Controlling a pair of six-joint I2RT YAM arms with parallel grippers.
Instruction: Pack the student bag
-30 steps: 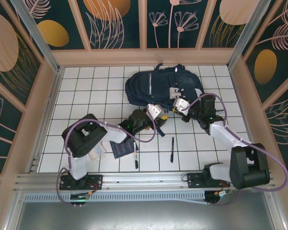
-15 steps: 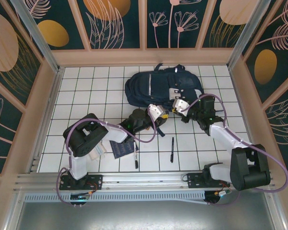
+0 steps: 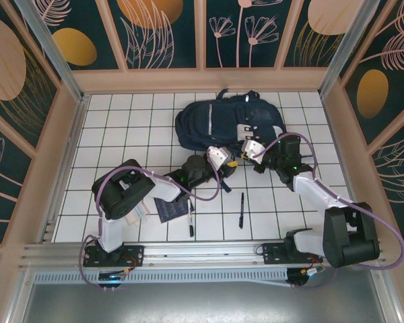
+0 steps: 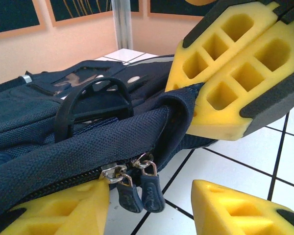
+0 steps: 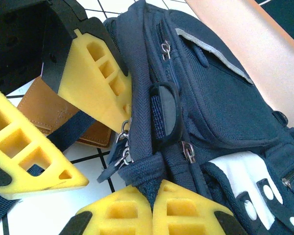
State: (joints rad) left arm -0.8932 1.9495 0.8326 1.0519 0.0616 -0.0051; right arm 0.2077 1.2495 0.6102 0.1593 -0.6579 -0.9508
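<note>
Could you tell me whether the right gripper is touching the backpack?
Touching. The right wrist view shows the right gripper pinching a fold of the backpack.

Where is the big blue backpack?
In the top view the student bag lies at the far middle of the table, just beyond the left claw and the right claw.

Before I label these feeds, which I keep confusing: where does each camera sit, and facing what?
Top external: above, behind the bases, looking down on the table, the student bag, the left arm, right arm, left hand and right hand.
Left wrist: on the left hand, facing the bag's zipper pulls; own spread fingers at bottom.
Right wrist: on the right hand, facing the bag's top; own fingers pinch its webbing.
Shared: both wrist views show the zipper pulls and the opposite hand.
</note>
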